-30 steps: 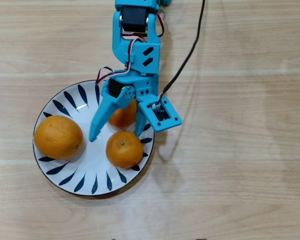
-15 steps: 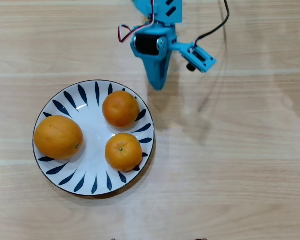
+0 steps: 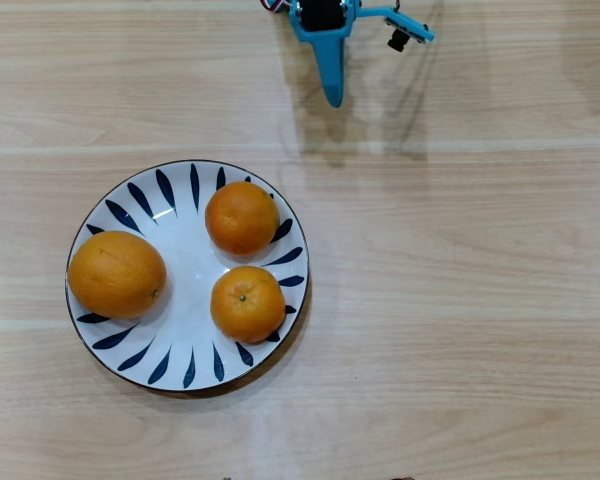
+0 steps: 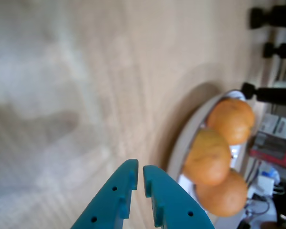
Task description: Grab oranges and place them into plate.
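Observation:
Three oranges lie in the white plate (image 3: 180,340) with dark blue leaf strokes: the larger one (image 3: 117,273) at the plate's left, a smaller one (image 3: 242,217) at the top right, and a smaller one with a green stem spot (image 3: 248,303) at the lower right. My blue gripper (image 3: 333,95) is at the top edge of the overhead view, well away from the plate, and holds nothing. In the wrist view its jaws (image 4: 139,168) are nearly together with only a thin gap, and the plate (image 4: 181,148) with the oranges (image 4: 209,157) shows at the right.
The light wooden table (image 3: 460,300) surrounds the plate. In the wrist view, dark stands (image 4: 271,93) and clutter (image 4: 276,143) sit beyond the plate at the right edge.

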